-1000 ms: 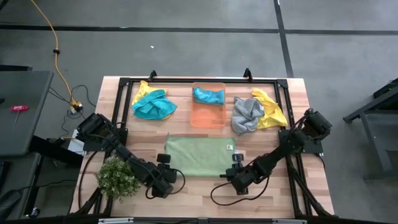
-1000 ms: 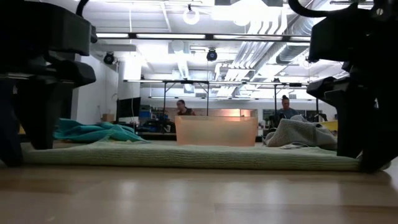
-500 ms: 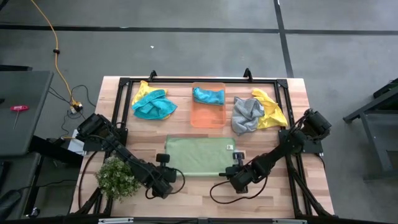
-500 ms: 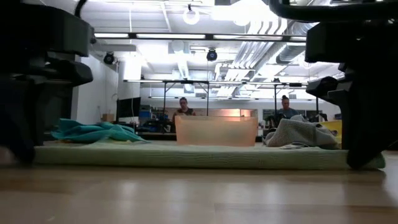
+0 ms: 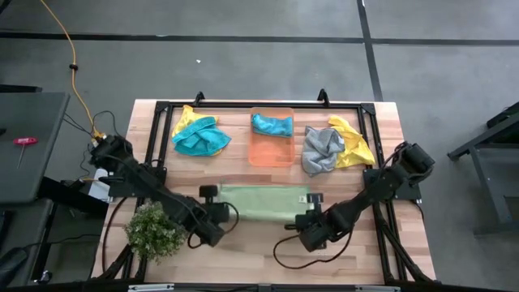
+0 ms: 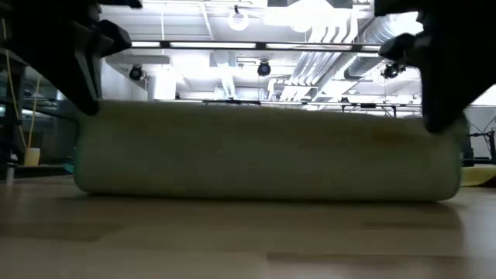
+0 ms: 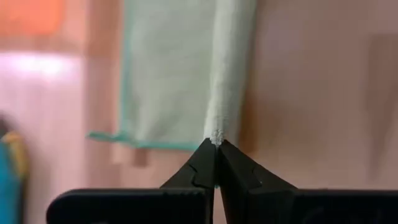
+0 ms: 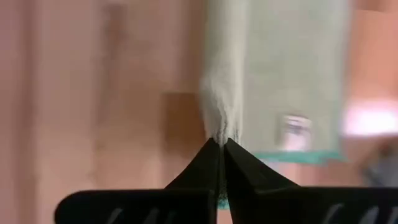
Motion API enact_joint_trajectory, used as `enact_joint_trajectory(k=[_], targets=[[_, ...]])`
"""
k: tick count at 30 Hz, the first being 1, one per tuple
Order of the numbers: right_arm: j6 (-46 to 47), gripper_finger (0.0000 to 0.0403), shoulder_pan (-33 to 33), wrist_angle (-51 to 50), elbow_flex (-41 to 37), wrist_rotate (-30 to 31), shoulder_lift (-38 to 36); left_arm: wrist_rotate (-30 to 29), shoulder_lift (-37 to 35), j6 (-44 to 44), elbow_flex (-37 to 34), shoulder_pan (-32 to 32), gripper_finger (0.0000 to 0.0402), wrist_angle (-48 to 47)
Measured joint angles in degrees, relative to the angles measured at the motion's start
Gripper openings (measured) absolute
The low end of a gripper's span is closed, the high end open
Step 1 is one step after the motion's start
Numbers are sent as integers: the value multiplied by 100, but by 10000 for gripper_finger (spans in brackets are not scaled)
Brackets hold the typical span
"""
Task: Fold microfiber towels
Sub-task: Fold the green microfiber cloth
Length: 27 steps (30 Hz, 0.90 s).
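Observation:
A light green microfiber towel (image 5: 263,201) lies near the table's front middle. Its near edge is raised and its far part rests on the wood. In the low view the towel (image 6: 267,151) hangs as a wide sheet between both grippers, its lower fold on the table. My left gripper (image 5: 225,212) is shut on the near left corner. My right gripper (image 5: 302,217) is shut on the near right corner. A small white tag (image 8: 295,130) shows by the right edge. My left gripper pinches the towel's near left corner (image 7: 216,134) between its two fingers, only at their tips, slanting down from the near side. That corner is lifted; the cloth runs away from it as a raised fold. My right gripper pinches the near right corner (image 8: 221,132) between its fingertips, also slanting down from the near side. The corner is off the table and the edge between the two grippers is drawn fairly straight.
An orange bin (image 5: 272,152) with a teal towel (image 5: 272,124) stands behind the green one. A teal and yellow pile (image 5: 199,136) lies far left and a grey and yellow pile (image 5: 331,148) far right. A small plant (image 5: 152,229) stands near left.
Both grippers have shut on the green towel's near corners and risen. The near edge has lifted off the table and moved slightly toward the far edge. The far part has stayed flat, so the towel looks narrower from above.

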Motion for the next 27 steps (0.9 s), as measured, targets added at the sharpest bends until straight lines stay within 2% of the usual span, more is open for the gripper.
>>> enact_joint_trajectory(k=[6, 17, 27], targets=[[333, 1, -153, -386, 2, 588, -78, -188, 120, -39, -70, 419, 0, -142], [778, 0, -795, -72, -657, 1125, -78, -868, 149, -708, -596, 790, 0, -33], [605, 0, -1133, 484, -938, 900, -75, -907, 145, -792, -1023, 952, 0, 598]])
